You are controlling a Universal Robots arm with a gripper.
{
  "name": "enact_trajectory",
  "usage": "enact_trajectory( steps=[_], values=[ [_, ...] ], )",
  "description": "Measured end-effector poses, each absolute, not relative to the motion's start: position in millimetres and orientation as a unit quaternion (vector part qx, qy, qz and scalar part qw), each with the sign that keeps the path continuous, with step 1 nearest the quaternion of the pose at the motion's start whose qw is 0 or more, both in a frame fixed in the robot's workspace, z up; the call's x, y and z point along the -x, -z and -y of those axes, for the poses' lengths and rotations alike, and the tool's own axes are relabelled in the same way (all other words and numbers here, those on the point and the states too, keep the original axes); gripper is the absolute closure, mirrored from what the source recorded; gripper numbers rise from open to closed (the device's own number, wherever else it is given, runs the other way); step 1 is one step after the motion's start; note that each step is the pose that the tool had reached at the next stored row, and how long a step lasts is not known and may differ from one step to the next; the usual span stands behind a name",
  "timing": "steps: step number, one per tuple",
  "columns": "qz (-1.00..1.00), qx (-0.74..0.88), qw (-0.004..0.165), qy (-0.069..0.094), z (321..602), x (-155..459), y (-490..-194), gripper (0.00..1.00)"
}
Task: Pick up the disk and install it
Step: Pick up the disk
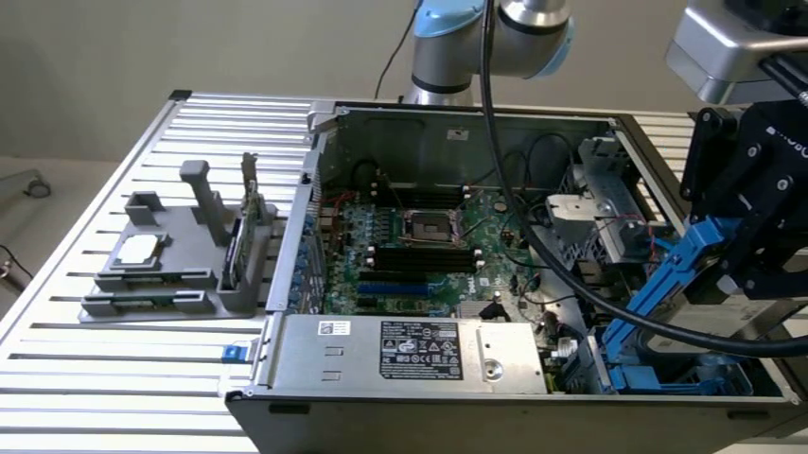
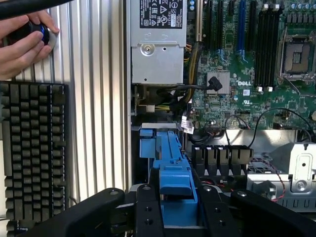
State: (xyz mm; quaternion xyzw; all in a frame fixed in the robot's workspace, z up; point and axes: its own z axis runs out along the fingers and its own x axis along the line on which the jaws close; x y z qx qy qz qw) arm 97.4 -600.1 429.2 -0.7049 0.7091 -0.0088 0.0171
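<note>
Where the black fingers meet in the wrist view, we see the gripper clamped on the blue carrier of the disk, one finger on either side. In the exterior view the disk hangs tilted above the drive bay at the computer case's corner on the exterior view's right, seemingly not yet seated. Just beyond lie loose cables below the power supply, then the motherboard. Our worry is that a tilted carrier could jam on the bay's edge, or a corner could snag a cable and twist the disk in the grip.
</note>
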Motion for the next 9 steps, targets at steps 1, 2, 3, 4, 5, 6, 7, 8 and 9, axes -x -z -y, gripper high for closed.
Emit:
enact_trajectory(
  steps=[1, 2, 3, 4, 5, 6, 7, 8, 9],
  values=[
    [-0.709, 0.705, 0.017, 0.009, 600.1, -97.3, -429.2, 0.67],
    [-0.709, 0.705, 0.017, 0.009, 600.1, -97.1, -429.2, 0.67],
    [-0.709, 0.705, 0.017, 0.009, 600.1, -96.9, -429.1, 0.67],
    [-0.709, 0.705, 0.017, 0.009, 600.0, -96.7, -429.1, 0.67],
    [-0.709, 0.705, 0.017, 0.009, 600.0, -96.6, -429.2, 0.67],
    [-0.709, 0.705, 0.017, 0.009, 600.0, -96.5, -429.2, 0.67],
    [-0.709, 0.705, 0.017, 0.009, 599.9, -96.3, -429.2, 0.67],
    [-0.709, 0.705, 0.017, 0.009, 599.7, -96.1, -429.2, 0.67],
    [-0.709, 0.705, 0.017, 0.009, 599.5, -95.9, -429.2, 0.67]
  ],
)
